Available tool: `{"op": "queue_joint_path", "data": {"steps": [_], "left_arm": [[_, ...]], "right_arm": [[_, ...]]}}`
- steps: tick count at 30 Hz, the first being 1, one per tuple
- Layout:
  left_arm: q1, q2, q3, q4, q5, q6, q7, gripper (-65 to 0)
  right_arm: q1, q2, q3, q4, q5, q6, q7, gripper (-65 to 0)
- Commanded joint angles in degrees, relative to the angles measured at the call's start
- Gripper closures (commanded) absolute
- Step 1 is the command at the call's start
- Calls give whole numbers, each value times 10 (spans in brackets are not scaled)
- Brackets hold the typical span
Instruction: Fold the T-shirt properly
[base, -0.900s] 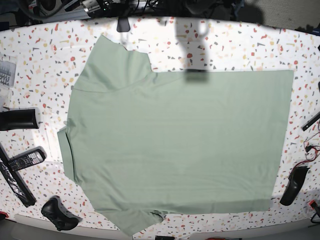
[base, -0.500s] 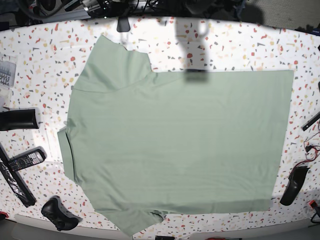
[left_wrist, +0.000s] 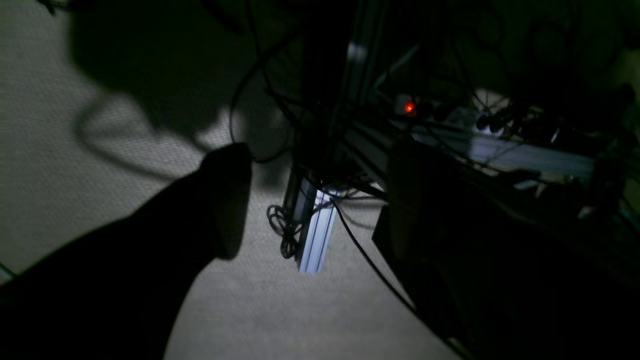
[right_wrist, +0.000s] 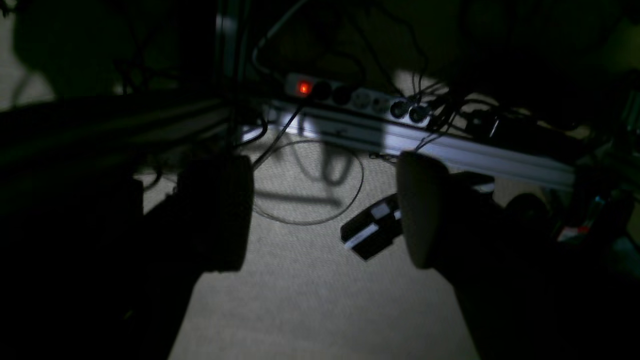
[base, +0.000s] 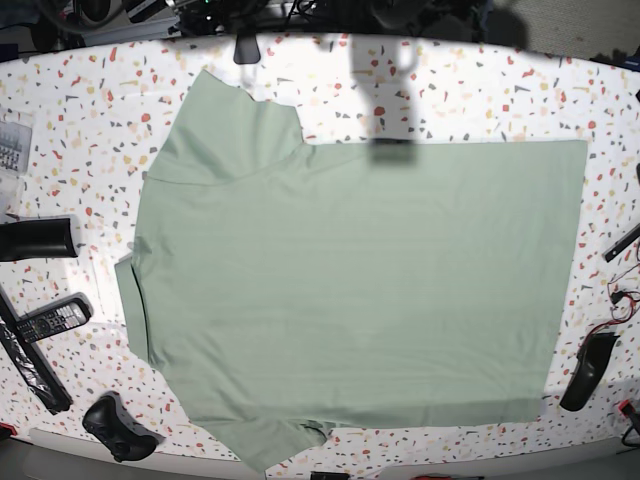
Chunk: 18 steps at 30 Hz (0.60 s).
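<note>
The T-shirt (base: 360, 280) lies spread flat on the speckled table (base: 480, 95), pale sage green, with its collar end at the left and its hem at the right. One sleeve (base: 225, 130) points to the far side, the other (base: 265, 440) hangs near the front edge. Parts of both arms show at the top edge of the base view. In the left wrist view my left gripper (left_wrist: 320, 200) stands open over a dim carpeted floor, nothing between its fingers (left_wrist: 225, 200). In the right wrist view my right gripper (right_wrist: 322, 210) is also open and empty, its fingers (right_wrist: 425, 210) wide apart.
On the table's left sit a black cylinder (base: 38, 239), a remote control (base: 45, 322), a long black bar (base: 30, 365) and a game controller (base: 120, 427). A black object (base: 588, 370) and wires lie at the right edge. A power strip (right_wrist: 350, 100) and cables run below.
</note>
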Motion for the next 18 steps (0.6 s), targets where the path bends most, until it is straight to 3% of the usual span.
{"op": "queue_joint_path", "data": {"steps": [1,7,15,18], "left_arm": [[16,-2,-1,14,-3,-6,-7,-382],[110,-2,-1,120,-3,-6,-6,-382],[238,-2,-1,258,-3,-6,-6,-382],[283,-2,-1,301,-3,-5,-6,-382]], "right_arm": [[-9,13,1,3,0,0,6,-432],[-85,59,1,34,0,7,11,-432],[-258,129,1,198,57,56,13,-432],[-327,151,1,266,80,58,13,-432]]}}
